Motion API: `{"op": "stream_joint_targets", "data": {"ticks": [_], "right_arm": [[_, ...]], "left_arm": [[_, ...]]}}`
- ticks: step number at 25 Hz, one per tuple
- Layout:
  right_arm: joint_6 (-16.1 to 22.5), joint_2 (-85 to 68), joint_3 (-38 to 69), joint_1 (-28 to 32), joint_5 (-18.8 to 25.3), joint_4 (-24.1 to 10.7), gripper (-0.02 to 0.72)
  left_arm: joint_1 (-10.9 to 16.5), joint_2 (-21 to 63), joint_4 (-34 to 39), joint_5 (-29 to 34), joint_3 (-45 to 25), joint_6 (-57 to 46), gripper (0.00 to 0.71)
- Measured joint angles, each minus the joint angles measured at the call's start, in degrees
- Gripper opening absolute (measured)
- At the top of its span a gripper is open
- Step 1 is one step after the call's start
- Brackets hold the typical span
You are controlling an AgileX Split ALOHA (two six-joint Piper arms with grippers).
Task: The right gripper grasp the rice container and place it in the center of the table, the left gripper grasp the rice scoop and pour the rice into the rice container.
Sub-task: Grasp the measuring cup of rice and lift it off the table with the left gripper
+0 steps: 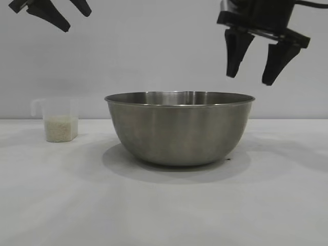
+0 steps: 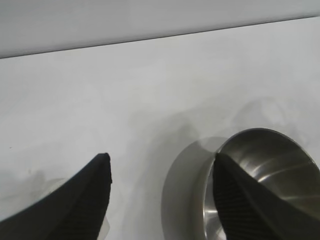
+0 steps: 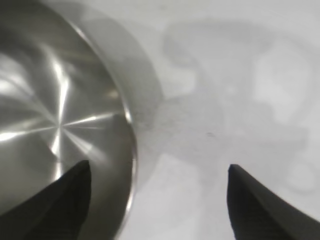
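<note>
The steel rice container [image 1: 179, 128] stands upright in the middle of the white table [image 1: 164, 205], and its inside looks empty in the right wrist view [image 3: 55, 115]. The clear rice scoop [image 1: 57, 119] stands at the left, its handle to the left, with rice [image 1: 61, 128] in its lower part. My right gripper [image 1: 249, 79] hangs open above the container's right rim, holding nothing. My left gripper [image 1: 77, 20] is high at the upper left, above the scoop, open and empty. In the left wrist view the container [image 2: 270, 165] shows behind one of the left gripper's fingers [image 2: 85, 200].
A plain grey wall rises behind the table. White table surface stretches in front of the container and to its right.
</note>
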State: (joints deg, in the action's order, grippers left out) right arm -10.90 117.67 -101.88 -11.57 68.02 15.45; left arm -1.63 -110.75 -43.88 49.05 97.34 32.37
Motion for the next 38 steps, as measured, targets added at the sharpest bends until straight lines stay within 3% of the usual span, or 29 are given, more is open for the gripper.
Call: {"op": "stream_joint_targets", "data": {"ticks": [10, 17, 22, 24, 38], "right_arm": [[0.4, -2.5, 0.0, 8.0, 2.3, -2.9, 0.489], [1.3, -2.5, 0.0, 8.4, 2.6, -7.7, 0.489], [3.2, -2.5, 0.0, 8.4, 2.6, -14.4, 0.489], [4.0, -2.5, 0.0, 8.4, 2.6, -15.5, 0.489], [4.1, -7.9, 0.0, 8.4, 2.8, -12.5, 0.489]], "left_arm": [[0.0, 0.0, 0.0, 0.0, 0.0, -0.4, 0.385], [0.0, 0.0, 0.0, -0.2, 0.0, -0.4, 0.385], [0.0, 0.0, 0.0, -0.2, 0.0, -0.5, 0.385], [0.0, 0.0, 0.0, -0.2, 0.0, -0.5, 0.385], [0.0, 0.0, 0.0, 0.0, 0.0, -0.6, 0.385]]}}
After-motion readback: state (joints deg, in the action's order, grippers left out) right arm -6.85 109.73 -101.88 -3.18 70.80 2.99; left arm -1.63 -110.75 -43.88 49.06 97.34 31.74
